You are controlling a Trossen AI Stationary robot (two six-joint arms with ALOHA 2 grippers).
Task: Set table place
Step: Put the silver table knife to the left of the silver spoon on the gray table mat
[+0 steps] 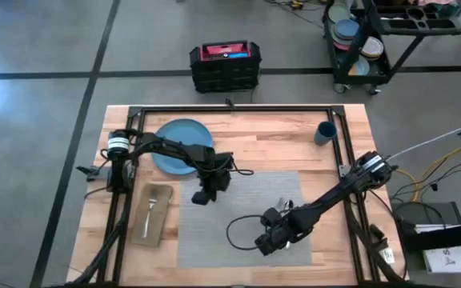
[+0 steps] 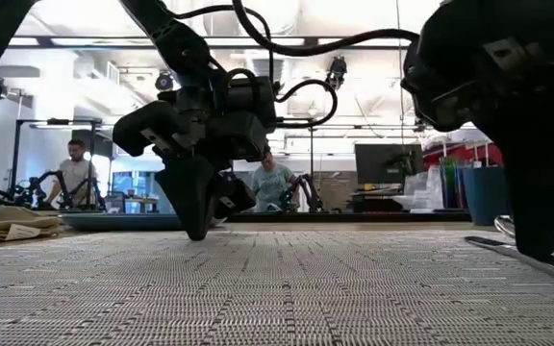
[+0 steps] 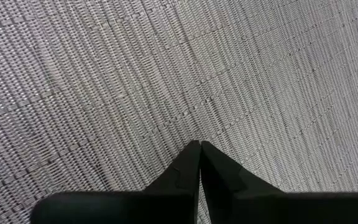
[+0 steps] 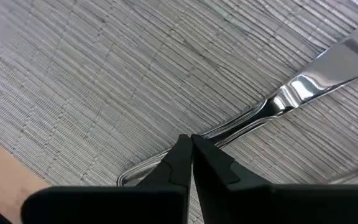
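Note:
The grey woven placemat lies in the middle of the table. My left gripper stands shut at its far left corner, tips down on the weave. My right gripper is shut low over the mat's near part, at the handle of the silver knife. More cutlery glints on the mat beside my right arm. The blue plate rests on the bare wood beyond the mat. A tan napkin with a fork on it lies left of the mat. The dark-blue cup stands at the far right. My left gripper sets its shut fingertips down on the placemat near its far left corner, coming from above at a slant. The mat lies flat under them. My right gripper's shut fingertips come down at the knife's handle, across it. Whether they touch the handle or only the mat, I cannot tell. The knife lies flat on the placemat.
A black metal frame runs along the table's far and side edges. Beyond the table stand a black crate and a cart with stacked dishes. People sit at desks in the room behind.

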